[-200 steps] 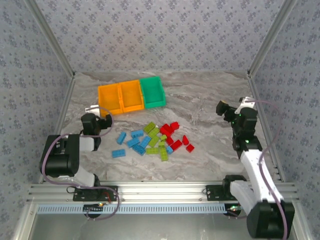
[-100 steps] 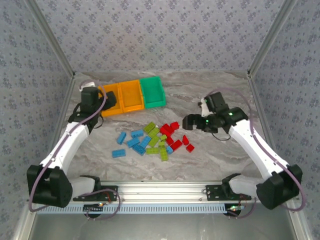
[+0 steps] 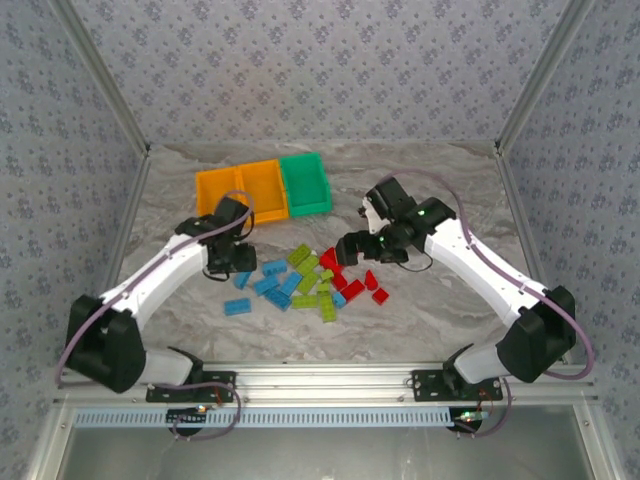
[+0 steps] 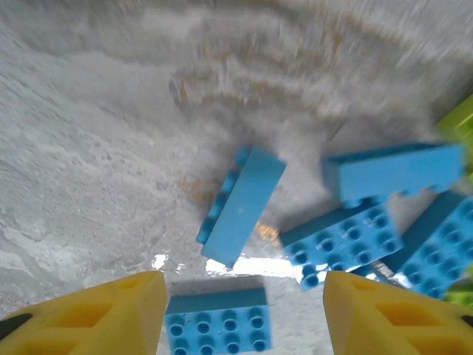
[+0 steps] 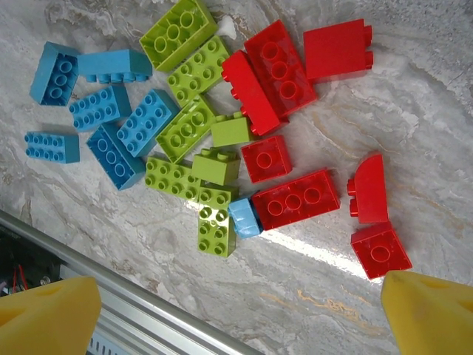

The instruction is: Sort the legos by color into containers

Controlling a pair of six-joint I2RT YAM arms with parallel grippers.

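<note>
The legos lie in a loose pile mid-table: light blue ones (image 3: 268, 285) on the left, lime green (image 3: 312, 280) in the middle, red (image 3: 350, 270) on the right. My left gripper (image 3: 232, 262) hovers low over the blue end. In the left wrist view its yellow fingers (image 4: 111, 314) stand apart on either side of a flat blue brick (image 4: 216, 322), not touching it, and a tilted blue brick (image 4: 242, 207) lies beyond. My right gripper (image 3: 350, 247) hangs open above the red legos (image 5: 284, 66). The containers are two orange bins (image 3: 218, 192) and a green bin (image 3: 305, 183).
The bins stand joined in a row behind the pile at back left. Patterned walls close in the marble table (image 3: 440, 300) on three sides. An aluminium rail (image 5: 140, 314) runs along the near edge. Bare marble lies right of the red bricks.
Both arms swung inward toward the pile. The left gripper came over from beside the orange bins to the blue bricks and its jaws narrowed. The right gripper moved left over the red bricks.
</note>
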